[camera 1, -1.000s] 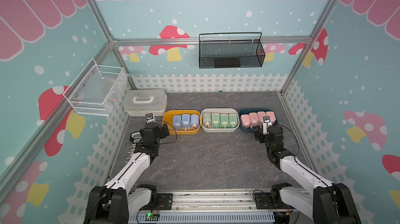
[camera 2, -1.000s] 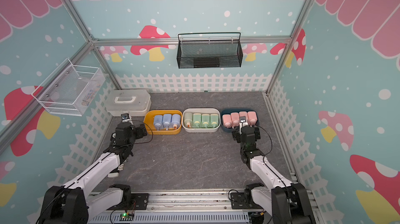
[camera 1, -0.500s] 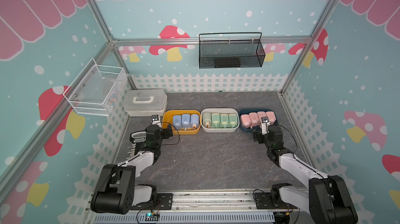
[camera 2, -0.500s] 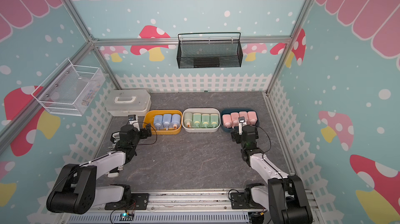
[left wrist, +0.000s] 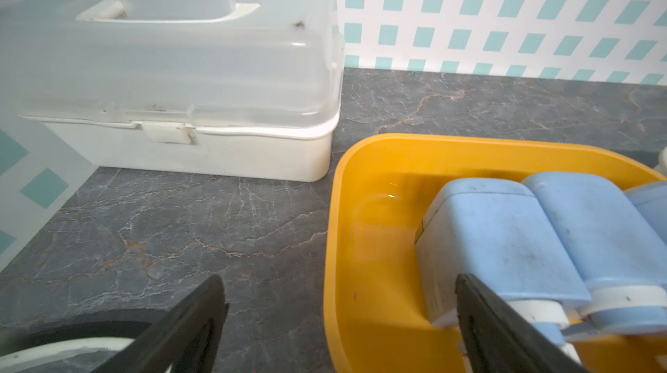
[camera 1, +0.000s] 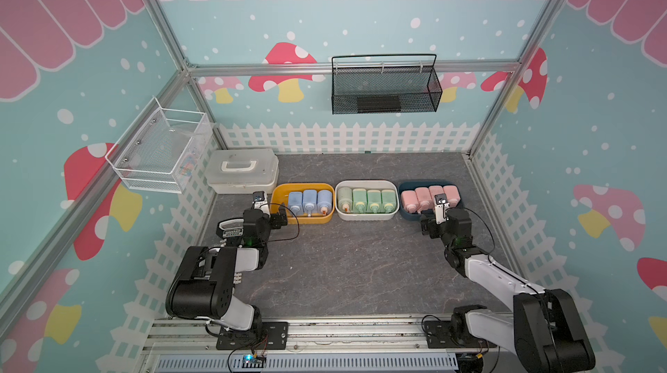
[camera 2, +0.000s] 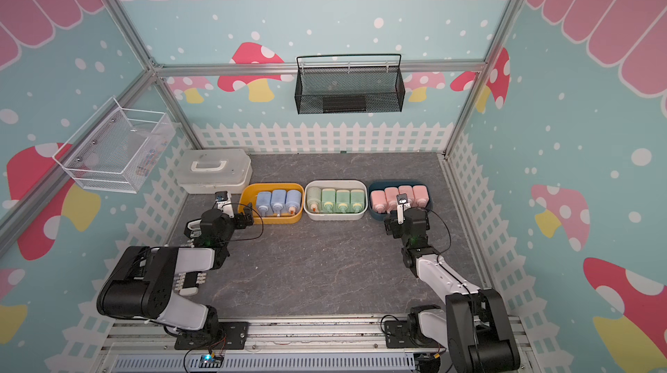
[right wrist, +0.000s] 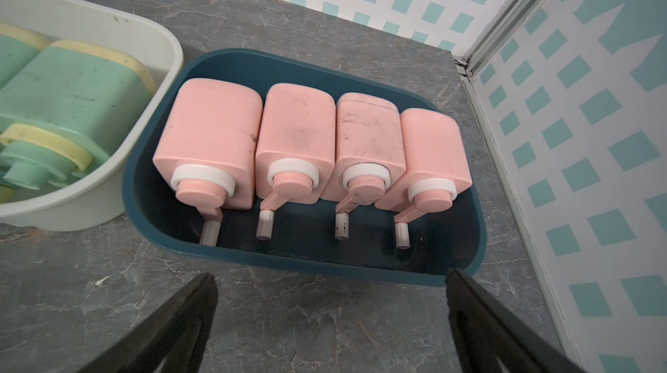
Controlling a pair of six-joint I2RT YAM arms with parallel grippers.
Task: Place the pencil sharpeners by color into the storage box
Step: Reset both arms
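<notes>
Sorting looks done: blue sharpeners [left wrist: 505,237] in yellow tray [left wrist: 335,245] at eleven o'clock, green sharpeners [camera 1: 366,199] in white tray [camera 1: 366,216] at twelve, pink sharpeners [right wrist: 296,136] in navy tray [right wrist: 325,263] at one. Left gripper [left wrist: 339,282] and right gripper [right wrist: 330,275] hang wide, empty; nothing seems left.

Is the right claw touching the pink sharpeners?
Apart. The right wrist view shows the rim of the blue tray between the open right claw and the pink sharpeners.
</notes>
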